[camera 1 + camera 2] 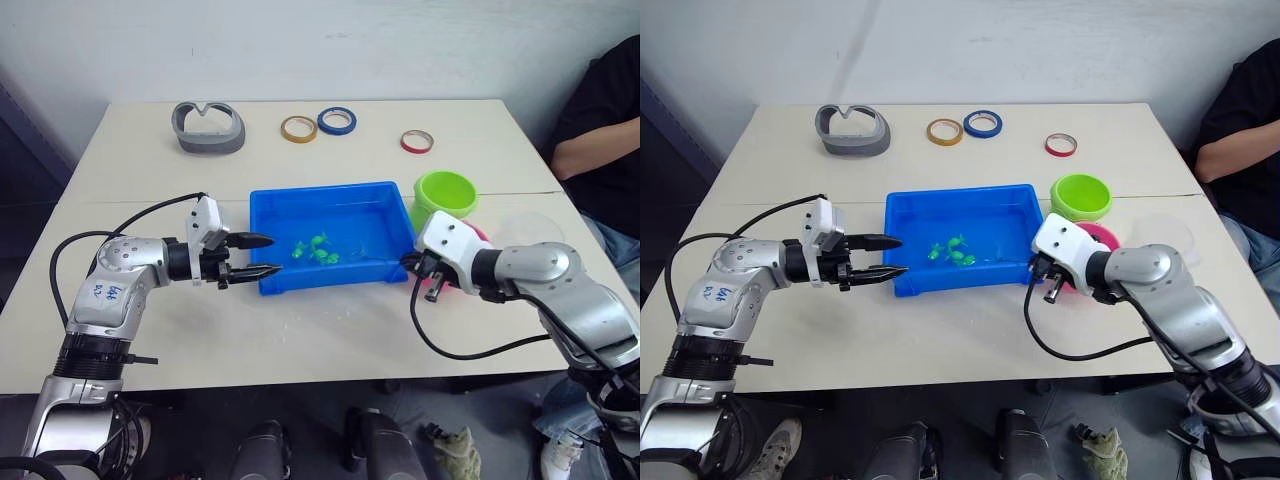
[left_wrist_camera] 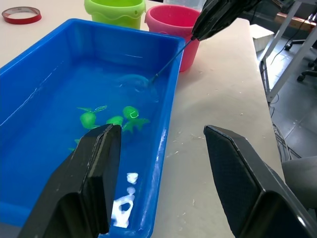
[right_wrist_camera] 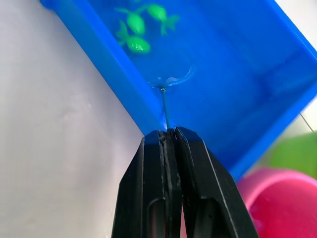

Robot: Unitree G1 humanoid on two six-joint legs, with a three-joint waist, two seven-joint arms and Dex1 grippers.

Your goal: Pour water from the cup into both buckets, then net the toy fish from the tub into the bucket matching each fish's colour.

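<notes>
R pincer [image 3: 168, 133] clamps net [image 3: 171, 82] in tub [image 1: 270, 205] w/ green fish [image 1: 318, 246].

bright even light, soft shadows, wrist fg blurry.

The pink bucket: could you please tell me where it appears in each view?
Left eye: pink bucket mostly hidden behind the right arm, beside the green bucket.
Right eye: right of the tub.
Left wrist: top centre.
Right wrist: bottom right.
Shared landmark: the tub.
</notes>
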